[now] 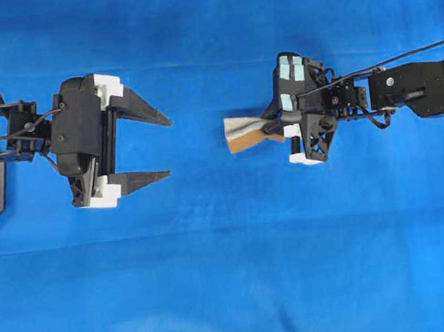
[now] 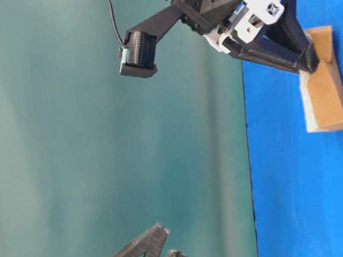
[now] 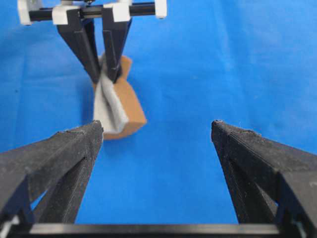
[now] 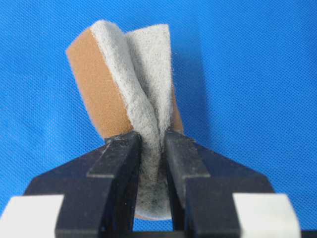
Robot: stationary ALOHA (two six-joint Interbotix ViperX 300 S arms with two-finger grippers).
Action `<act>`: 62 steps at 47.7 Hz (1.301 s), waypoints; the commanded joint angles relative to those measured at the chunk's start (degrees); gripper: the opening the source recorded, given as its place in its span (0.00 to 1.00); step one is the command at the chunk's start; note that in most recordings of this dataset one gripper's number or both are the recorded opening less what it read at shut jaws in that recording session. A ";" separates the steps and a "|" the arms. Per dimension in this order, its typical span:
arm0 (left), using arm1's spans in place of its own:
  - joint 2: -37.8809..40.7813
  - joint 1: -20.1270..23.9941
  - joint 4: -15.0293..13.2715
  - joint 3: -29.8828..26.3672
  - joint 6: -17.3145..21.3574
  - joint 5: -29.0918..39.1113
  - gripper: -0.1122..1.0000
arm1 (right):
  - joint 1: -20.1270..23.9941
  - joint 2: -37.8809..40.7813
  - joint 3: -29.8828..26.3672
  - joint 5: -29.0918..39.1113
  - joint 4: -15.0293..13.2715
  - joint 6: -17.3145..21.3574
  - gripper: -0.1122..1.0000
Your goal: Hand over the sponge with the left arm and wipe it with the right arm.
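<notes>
Right gripper (image 4: pixel 151 148) pinches the sponge (image 4: pixel 126 84), squeezing it narrow; long axis runs straight out from the fingertips toward the left gripper (image 1: pixel 163 146). Left jaws spread wide, empty, well apart from the sponge. Blue cloth (image 1: pixel 230 273) lies below.

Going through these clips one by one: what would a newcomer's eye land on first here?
First, the sponge, pinched so hard in the right gripper that its grey-white face folds inward and the orange-brown layer bulges out; it is held right of centre over the blue cloth. Next, the left gripper, on the left, jaws spread wide and empty, pointing at the sponge across a clear gap.
</notes>
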 commanded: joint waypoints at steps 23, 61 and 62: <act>-0.35 -0.18 0.00 -0.88 0.00 -0.53 0.90 | 1.93 -0.35 -0.97 -0.97 0.18 0.79 0.48; -0.35 -0.18 0.00 -0.88 0.53 -0.53 0.90 | 2.81 -14.24 -2.29 11.25 0.26 0.88 0.76; -0.35 -0.18 -0.09 -0.88 0.53 -0.53 0.90 | 2.72 -15.29 -2.29 11.78 0.26 0.79 0.76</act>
